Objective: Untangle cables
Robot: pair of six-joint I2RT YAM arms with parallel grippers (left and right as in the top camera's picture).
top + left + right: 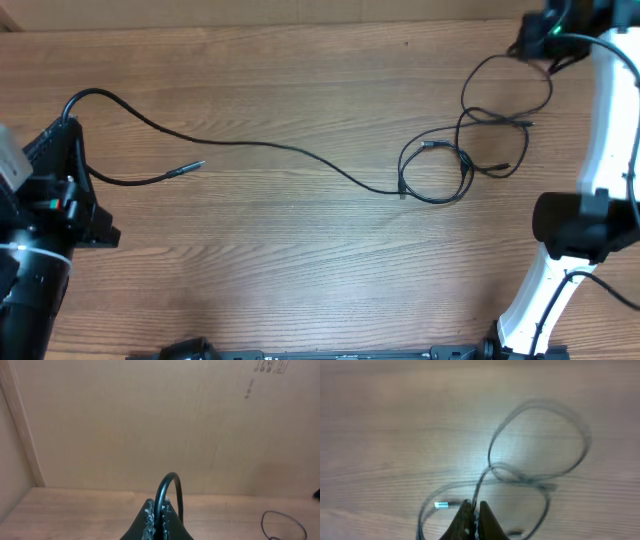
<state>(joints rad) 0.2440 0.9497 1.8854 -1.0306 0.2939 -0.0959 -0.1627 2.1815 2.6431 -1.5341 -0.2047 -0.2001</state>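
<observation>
Cables [300, 151] stretch between both arms: left gripper [158, 512] pinches one end, right gripper [472, 512] is empty above the looped end.

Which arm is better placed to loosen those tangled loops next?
Probably right: the right gripper is empty above the tangled loops at their edge; the left gripper holds the long strand far from them.

A robotics lab bench setup; a wood-grain bench [280, 90] is backed by plain cardboard sheets [150, 425]; a black left arm [40, 200] and white right arm [610, 130] flank it.
</observation>
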